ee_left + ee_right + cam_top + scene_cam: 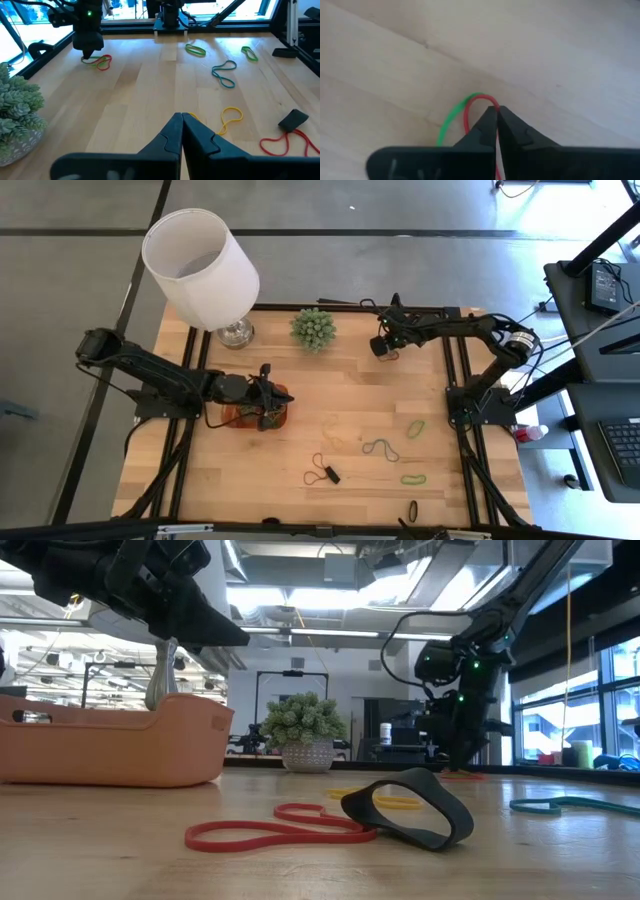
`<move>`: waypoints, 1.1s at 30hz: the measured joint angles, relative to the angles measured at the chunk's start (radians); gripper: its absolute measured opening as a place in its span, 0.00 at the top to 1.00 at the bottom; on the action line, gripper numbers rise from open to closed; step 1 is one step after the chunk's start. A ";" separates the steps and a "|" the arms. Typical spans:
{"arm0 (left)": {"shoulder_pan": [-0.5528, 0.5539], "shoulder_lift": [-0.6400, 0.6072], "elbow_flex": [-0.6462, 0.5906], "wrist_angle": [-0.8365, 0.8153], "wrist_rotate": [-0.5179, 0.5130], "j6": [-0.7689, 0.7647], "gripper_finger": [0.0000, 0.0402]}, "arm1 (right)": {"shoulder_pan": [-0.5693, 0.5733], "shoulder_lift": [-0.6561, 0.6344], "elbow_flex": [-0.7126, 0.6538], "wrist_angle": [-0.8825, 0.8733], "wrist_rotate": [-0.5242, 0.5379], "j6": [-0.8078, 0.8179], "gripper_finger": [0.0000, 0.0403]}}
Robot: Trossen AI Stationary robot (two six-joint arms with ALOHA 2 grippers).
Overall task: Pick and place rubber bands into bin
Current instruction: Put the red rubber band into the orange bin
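Note:
My right gripper (496, 109) is down at the tabletop near the far right, to the right of the spiky plant, shut on a red rubber band (479, 99). A green rubber band (451, 120) lies against the red one; in the left wrist view the pair (101, 62) lies under the right gripper (89, 52). My left gripper (270, 393) hovers shut over the orange bin (243, 418), with nothing between its fingers (170, 131). Loose on the table lie yellow (231, 116), blue-grey (224, 74), green (415, 428) and black (410, 808) rubber bands. My right gripper pinches the red band at the end of its loop (492, 102) between its two fingertips. The fingers come from above, slanting steeply down. The band lies flat on the wood, and the green band runs past the outer side of one finger; whether it is caught too, I cannot tell.
A white lampshade (200, 268) on a glass base stands at the far left. The spiky green plant (313, 328) is at the far middle. A red band joined to a black piece (322, 472) and another green band (413, 478) lie toward the near edge.

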 joint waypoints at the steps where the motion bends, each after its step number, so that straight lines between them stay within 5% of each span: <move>1: 0.000 0.000 0.000 0.000 0.000 0.000 0.99 | 0.001 -0.009 0.000 -0.004 0.000 0.000 0.98; 17: 0.000 0.000 0.000 0.000 0.000 -0.011 0.99 | 0.135 -0.248 0.000 -0.081 -0.009 0.035 0.98; 26: 0.000 0.000 0.000 0.000 0.000 -0.011 1.00 | 0.312 -0.246 -0.001 -0.092 -0.251 0.034 0.98; 33: 0.000 0.000 0.000 0.000 0.000 -0.035 0.99 | 0.390 -0.246 -0.001 -0.093 -0.255 0.034 0.92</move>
